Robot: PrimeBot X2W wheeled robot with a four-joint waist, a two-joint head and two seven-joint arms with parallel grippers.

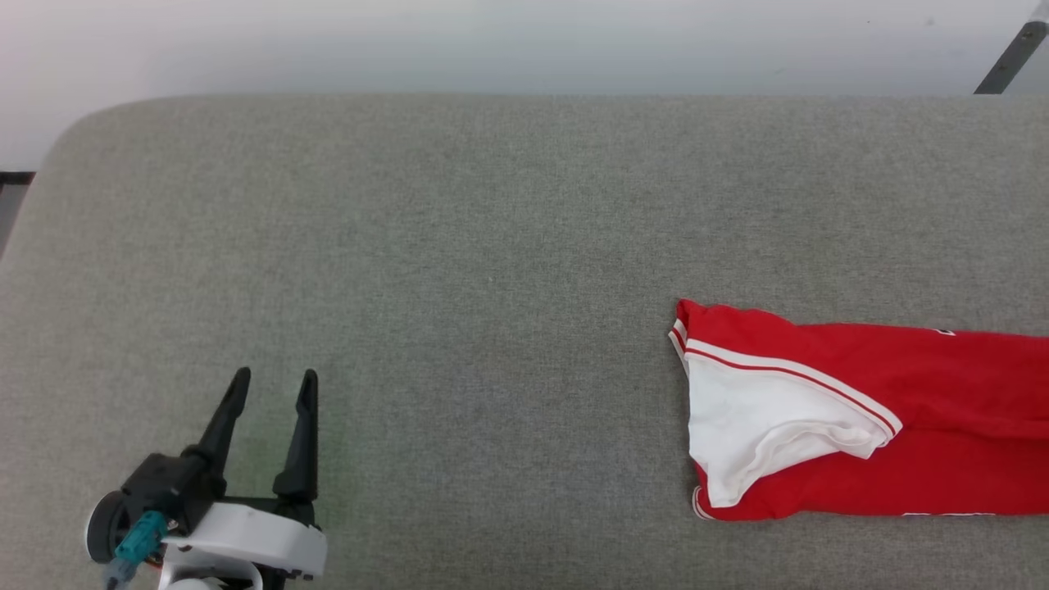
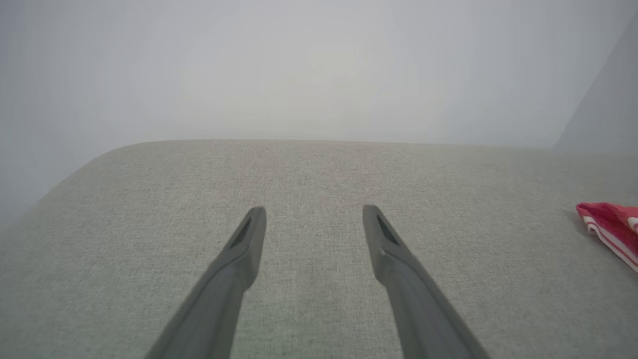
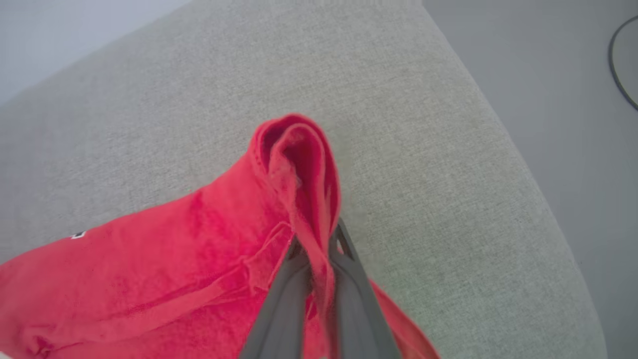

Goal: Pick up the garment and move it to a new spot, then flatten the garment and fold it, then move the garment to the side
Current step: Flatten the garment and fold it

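The garment (image 1: pixel 901 426), a red jersey with a white sleeve and striped trim, lies folded into a long strip at the right of the grey padded table (image 1: pixel 459 246) and runs off the head view's right edge. In the right wrist view my right gripper (image 3: pixel 319 244) is shut on a bunched red edge of the garment (image 3: pixel 299 159), which stands up in a fold above the fingertips. My left gripper (image 1: pixel 274 385) is open over bare table at the lower left, far from the garment. The left wrist view shows its fingers (image 2: pixel 249 239) spread apart, with the garment's striped corner (image 2: pixel 610 224) at the far right.
The table's rounded right end (image 3: pixel 523 164) drops to grey floor, where a dark cable (image 3: pixel 620 65) curves. A pale wall (image 1: pixel 492 41) runs behind the table. A dark bar (image 1: pixel 1012 57) leans at the top right corner.
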